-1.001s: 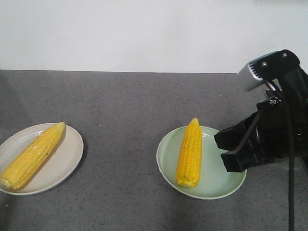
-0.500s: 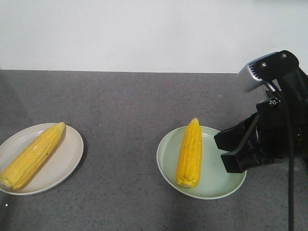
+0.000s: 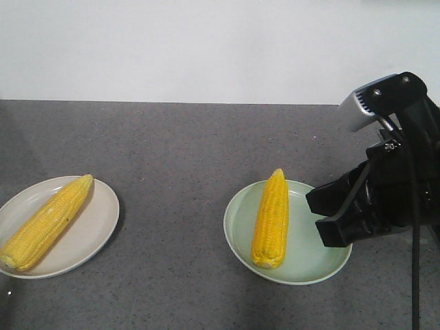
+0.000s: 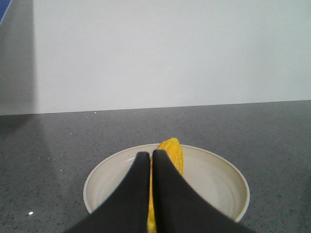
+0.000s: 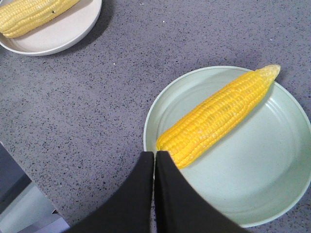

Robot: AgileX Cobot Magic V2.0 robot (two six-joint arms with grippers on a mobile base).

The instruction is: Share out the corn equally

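Two corn cobs lie on two plates. One cob [image 3: 44, 223] rests slantwise on the beige plate [image 3: 93, 230] at the left, also seen as a cob [image 4: 173, 150] on that plate [image 4: 228, 177] in the left wrist view. The other cob [image 3: 271, 218] lies on the pale green plate [image 3: 309, 265], and the right wrist view shows this cob [image 5: 218, 115] and plate [image 5: 272, 165] too. My right gripper [image 3: 316, 214] hovers at the green plate's right side, shut and empty [image 5: 155, 154]. My left gripper [image 4: 150, 155] is shut and empty just in front of the beige plate's cob; the front view does not show it.
The plates stand on a dark grey speckled counter [image 3: 179, 158] with a white wall behind. The right arm with its camera housing [image 3: 371, 103] fills the right edge. The right wrist view catches the beige plate [image 5: 63, 34] at its top left and the counter's edge [image 5: 19, 194] at bottom left.
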